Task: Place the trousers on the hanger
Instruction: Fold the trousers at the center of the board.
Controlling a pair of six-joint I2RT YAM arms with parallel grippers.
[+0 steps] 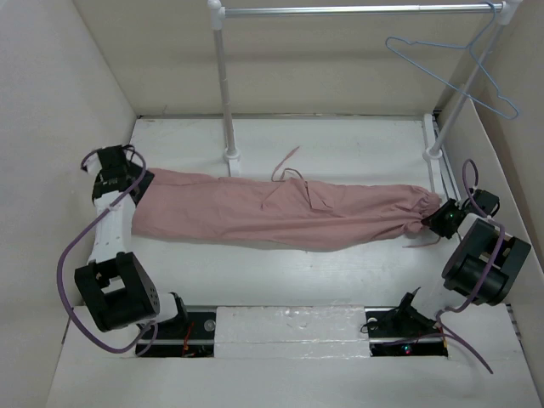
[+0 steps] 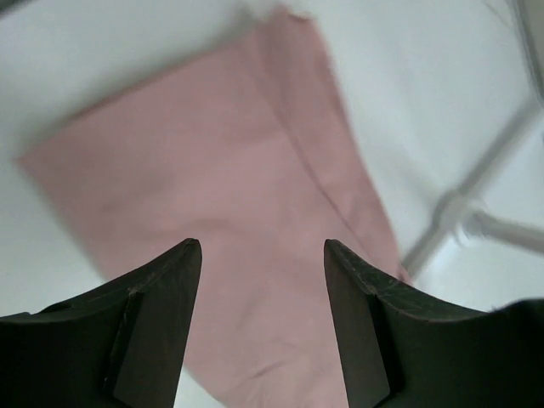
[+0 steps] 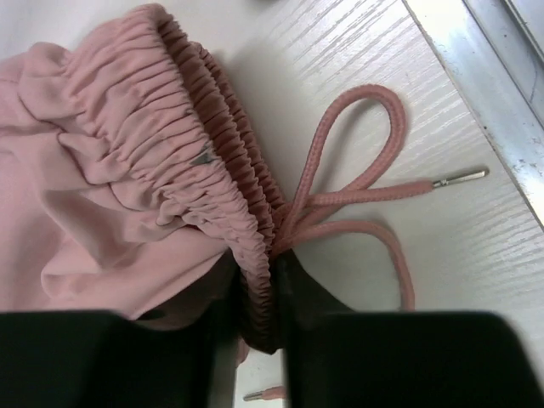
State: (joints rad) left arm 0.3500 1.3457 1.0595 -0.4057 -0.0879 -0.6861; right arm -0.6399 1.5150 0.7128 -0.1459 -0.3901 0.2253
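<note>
We see the trousers [image 1: 280,212] stretched flat across the bench [image 1: 340,144], right tool [image 3: 270,289] pinching the waistband [image 3: 212,195] to anchor that end, left tool [image 2: 262,251] spread above the leg hems [image 2: 76,178], probably ready to grab them before we lift toward the hanger [image 1: 429,70] up on the rail [image 1: 357,10].

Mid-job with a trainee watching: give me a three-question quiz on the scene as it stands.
1. True or false: the hanger hangs from the rail.
2. What is shut on the waistband of the trousers? A left hand, B right hand, C neither.
3. Fill in: the left hand, over the leg end, is ____.
Key: 1 true; 2 B; 3 open.
</note>
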